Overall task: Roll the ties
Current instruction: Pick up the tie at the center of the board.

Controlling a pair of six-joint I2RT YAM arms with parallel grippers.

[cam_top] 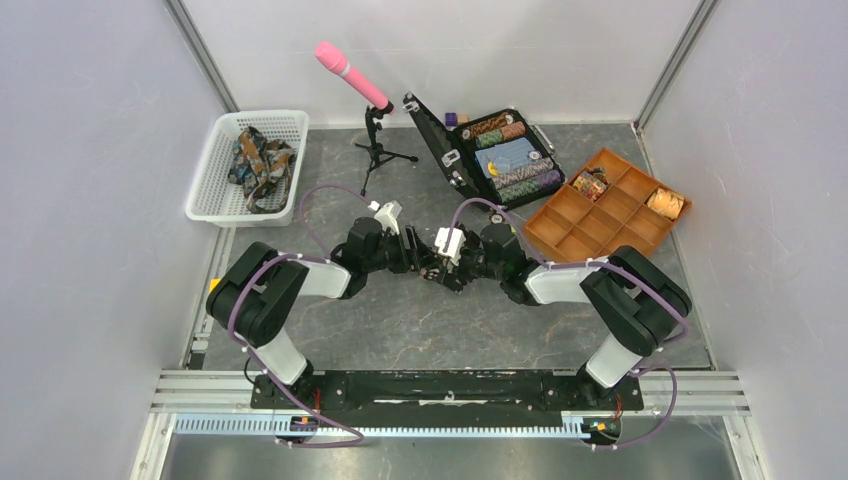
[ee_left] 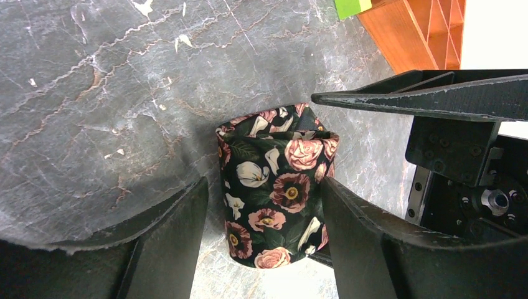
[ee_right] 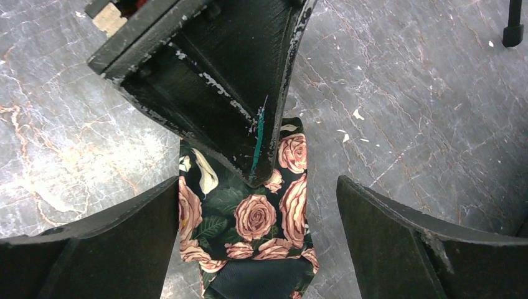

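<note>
A black fabric necktie printed with pink roses and white lilies, wound into a fat coil, stands on end at the middle of the grey marbled counter, between the two arms. The left claw straddles it with jaws partly open. One black finger touches the coil's side and the other sits just beside it across a sliver of gap, so it has no firm hold. It likely brackets the coil to stop the winding springing loose. The right claw faces it from the opposite side, jaws at their widest and gripping nothing, probably ready to steady or take the roll.

There is one coil here. Two more sit in separate compartments of the orange wooden divider tray, a dark printed roll and a tan-gold roll; that is apparently where finished rolls go. A tangled heap of unrolled ties lies in the white mesh basket, too knotted to count. There are two claws, one tray and one basket.
</note>
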